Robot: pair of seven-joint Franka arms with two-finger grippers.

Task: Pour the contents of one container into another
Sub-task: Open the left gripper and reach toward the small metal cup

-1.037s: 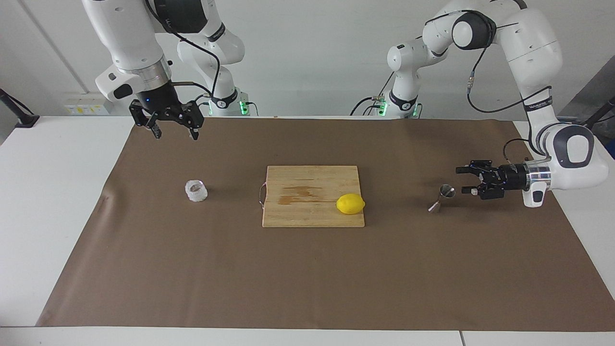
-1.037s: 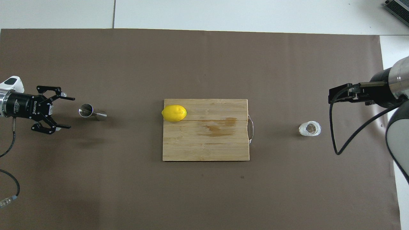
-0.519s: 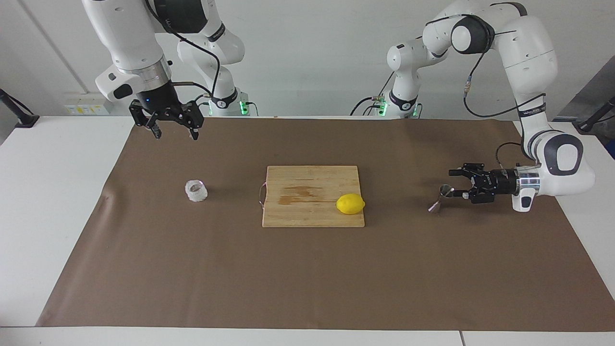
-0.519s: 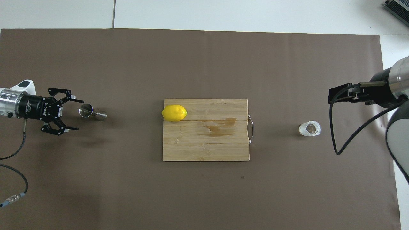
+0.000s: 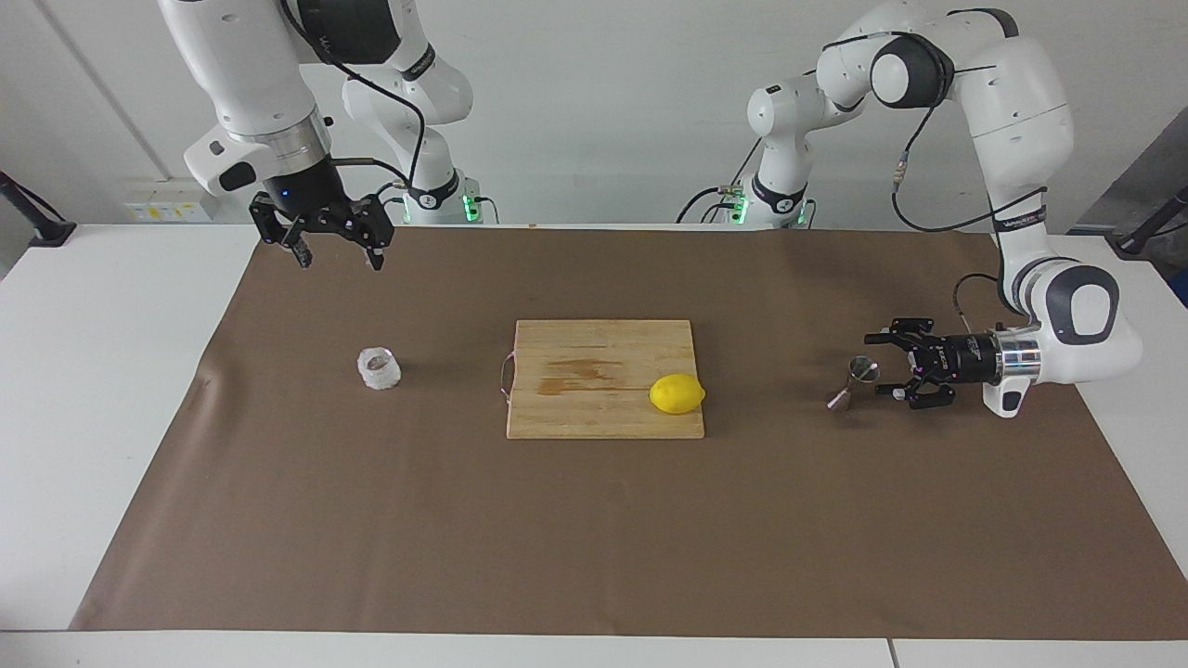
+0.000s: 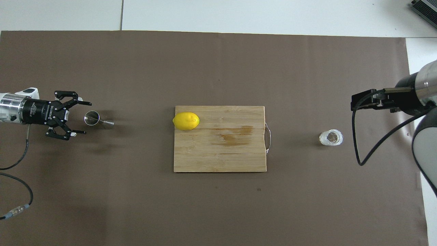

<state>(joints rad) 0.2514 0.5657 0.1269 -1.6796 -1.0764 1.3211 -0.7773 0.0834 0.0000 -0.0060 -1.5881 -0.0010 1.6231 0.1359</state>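
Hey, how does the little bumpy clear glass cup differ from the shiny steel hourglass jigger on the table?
The squat clear bumpy glass cup is wide and low; the shiny steel hourglass jigger is slimmer, with a narrow waist. The cup is see-through, the jigger mirror-like metal. The cup sits toward the right arm's end of the table, away from any claw; the jigger sits toward the left arm's end, just in front of the open left claw. Both stand upright on the brown mat.

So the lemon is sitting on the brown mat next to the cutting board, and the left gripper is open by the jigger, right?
Not quite. The lemon sits on the cutting board, at its corner, as the overhead view shows. The left gripper is indeed open beside the jigger.
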